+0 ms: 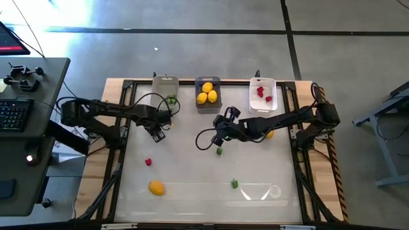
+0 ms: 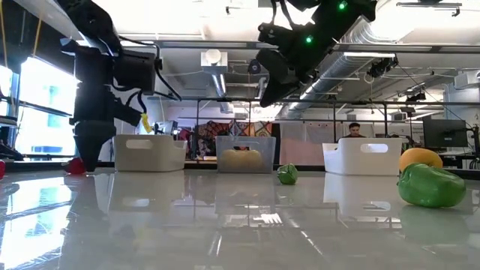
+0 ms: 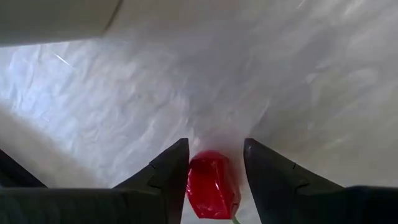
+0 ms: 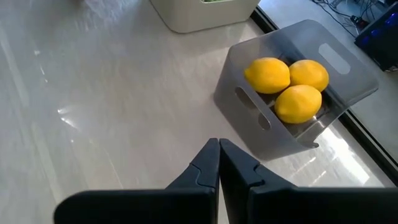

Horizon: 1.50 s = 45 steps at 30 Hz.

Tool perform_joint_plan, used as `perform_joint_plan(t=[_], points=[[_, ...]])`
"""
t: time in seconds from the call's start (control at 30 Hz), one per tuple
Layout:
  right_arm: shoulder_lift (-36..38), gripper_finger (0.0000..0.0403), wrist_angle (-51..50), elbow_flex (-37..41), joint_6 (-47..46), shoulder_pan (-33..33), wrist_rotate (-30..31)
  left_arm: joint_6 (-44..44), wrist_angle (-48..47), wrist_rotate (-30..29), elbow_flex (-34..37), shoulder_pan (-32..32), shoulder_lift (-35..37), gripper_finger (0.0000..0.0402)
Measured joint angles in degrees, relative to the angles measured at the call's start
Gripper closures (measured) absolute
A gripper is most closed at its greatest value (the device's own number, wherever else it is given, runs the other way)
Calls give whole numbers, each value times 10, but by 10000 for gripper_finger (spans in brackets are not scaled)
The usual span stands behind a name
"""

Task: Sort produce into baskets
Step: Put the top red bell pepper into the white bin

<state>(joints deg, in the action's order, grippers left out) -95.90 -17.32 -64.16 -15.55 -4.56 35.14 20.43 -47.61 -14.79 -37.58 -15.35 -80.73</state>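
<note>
Three baskets stand along the far edge: a clear one [image 1: 165, 86] with a green bit, a dark grey one [image 1: 208, 94] with three lemons [image 4: 289, 84], and a white one [image 1: 262, 96] with red berries. My left gripper [image 1: 156, 133] is down at the table in front of the clear basket. It is open, with a small red piece [image 3: 211, 183] lying on the table between its fingers. My right gripper [image 1: 219, 136] is shut and empty, raised above the table [image 2: 271, 94] in front of the grey basket. Loose on the table lie a red piece [image 1: 148, 161], a lemon [image 1: 156, 187] and two green pieces [image 1: 219, 151] [image 1: 234, 184]. My left gripper points down with a finger on either side of the red piece, which lies on the table. One finger [image 3: 177, 168] stands right at the piece's side and a thin gap shows at the other. I cannot tell whether it touches.
An orange fruit [image 1: 270, 134] lies partly under my right arm. The green piece near the front edge shows large in the low view [image 2: 431, 186]. A wooden frame [image 1: 115, 128] rims the table. A desk with a keyboard [image 1: 16, 112] stands off the table's left side.
</note>
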Motion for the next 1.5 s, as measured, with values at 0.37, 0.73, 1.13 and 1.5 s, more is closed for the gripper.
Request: perform_joint_plan(t=[0.37,0.73,1.13,1.5], points=[[0,403,0,0,1,0,0,-21,-22,5,-24,7,0,392],[0,403,-2,0,1,0,0,26,-24,-9,-47,58,0,387],[0,403,-2,0,4,0,-2,-237,-91,7,-70,130,0,293],[0,403,-3,0,1,0,-4,-469,-110,-39,-63,174,-2,284]])
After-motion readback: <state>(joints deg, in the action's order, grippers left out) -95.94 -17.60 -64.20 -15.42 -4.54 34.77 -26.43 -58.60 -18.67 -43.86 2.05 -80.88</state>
